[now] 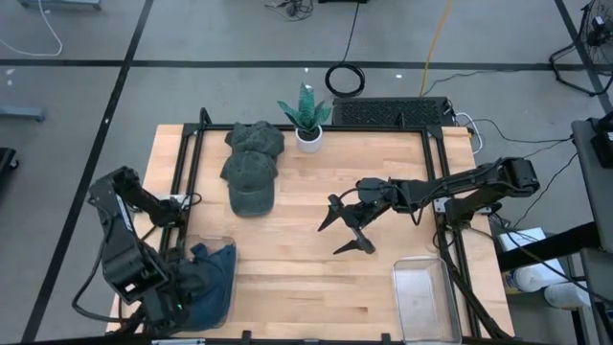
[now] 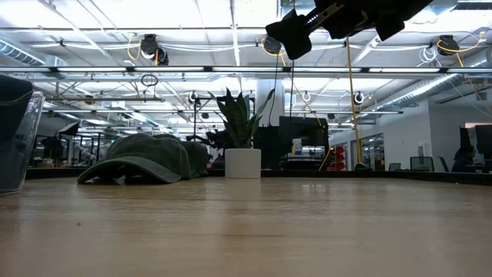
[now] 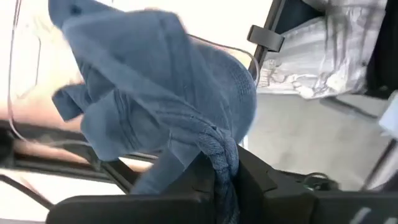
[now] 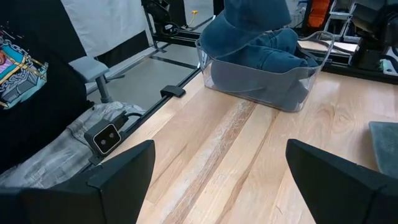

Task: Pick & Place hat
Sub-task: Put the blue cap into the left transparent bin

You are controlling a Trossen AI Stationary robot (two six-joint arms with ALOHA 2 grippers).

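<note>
Left wrist view showed the left gripper (image 3: 214, 171) pinching a blue hat (image 3: 155, 93) over its bin (image 1: 225, 247), presumably for release; right gripper (image 1: 347, 227) waited open.

- 2 dark green caps (image 1: 252, 168) stacked/overlapping on table
- 1 blue hat (image 1: 209, 278) in left clear bin (image 1: 228, 244)
- 2 clear bins total, 2nd one (image 1: 421, 297) at right
- 1 potted plant (image 1: 306, 117)
- 2 robot arms w/ grippers
</note>
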